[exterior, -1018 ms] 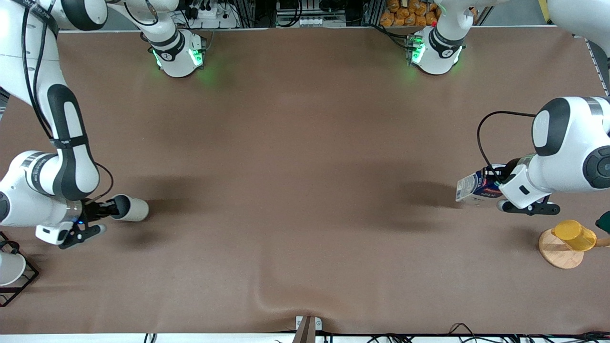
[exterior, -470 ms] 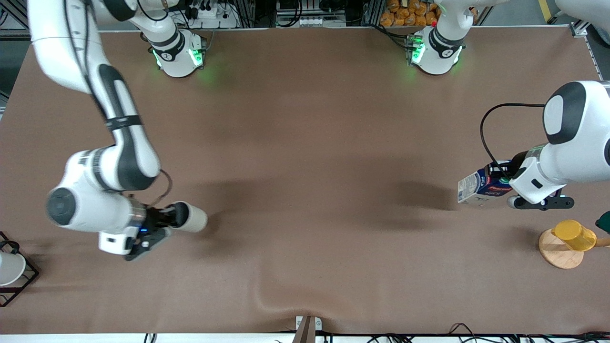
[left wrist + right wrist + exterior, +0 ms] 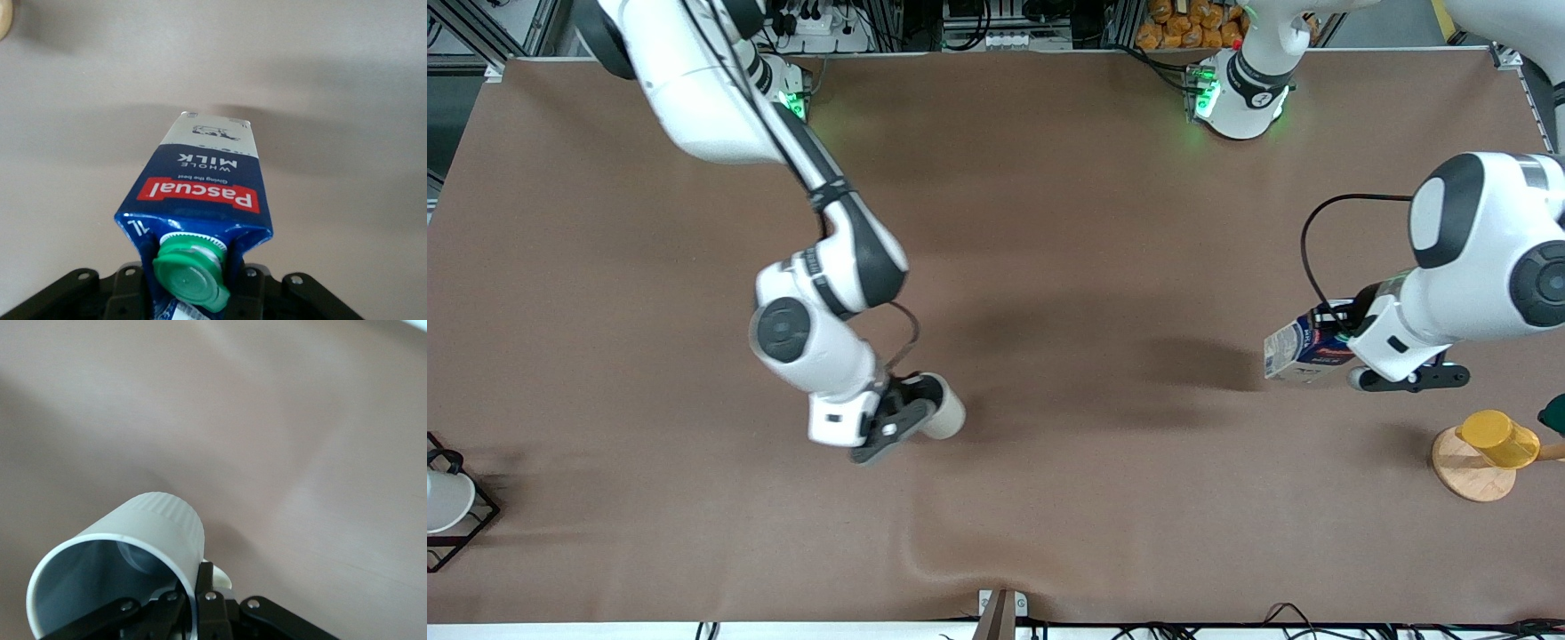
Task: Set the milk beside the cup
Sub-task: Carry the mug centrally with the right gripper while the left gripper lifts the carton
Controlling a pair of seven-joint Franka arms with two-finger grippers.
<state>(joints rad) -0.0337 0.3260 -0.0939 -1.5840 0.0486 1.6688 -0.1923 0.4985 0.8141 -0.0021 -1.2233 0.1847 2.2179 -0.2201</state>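
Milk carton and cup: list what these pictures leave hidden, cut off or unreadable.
- Milk: in the front view the left gripper covers its cap end; small print unreadable. In the left wrist view its base faces away.
- Cup: in the front view the right gripper hides its handle; in the right wrist view the rim is cut by the picture's edge.
- White cup in its rack: cut off by the front view's edge.

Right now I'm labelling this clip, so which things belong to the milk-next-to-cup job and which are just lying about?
Job:
- dark blue gabled milk carton with green cap, in left tool
- pale grey mug, in right tool

Lying about:
- yellow cup on round wooden stand
- white cup in black wire rack
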